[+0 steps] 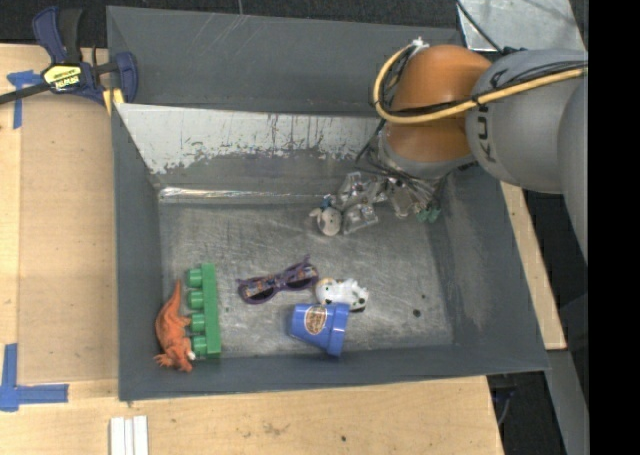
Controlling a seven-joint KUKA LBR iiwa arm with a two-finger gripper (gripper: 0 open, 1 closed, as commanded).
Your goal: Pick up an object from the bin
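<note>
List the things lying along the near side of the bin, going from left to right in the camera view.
Orange toy lizard → green toy brick → purple sunglasses → blue cup.

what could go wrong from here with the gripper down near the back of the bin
The gripper sits low, close to the grey metal bin's sloped back wall, so it may scrape it. The small whitish round object right by it looks tiny and could be nudged away rather than picked.
</note>
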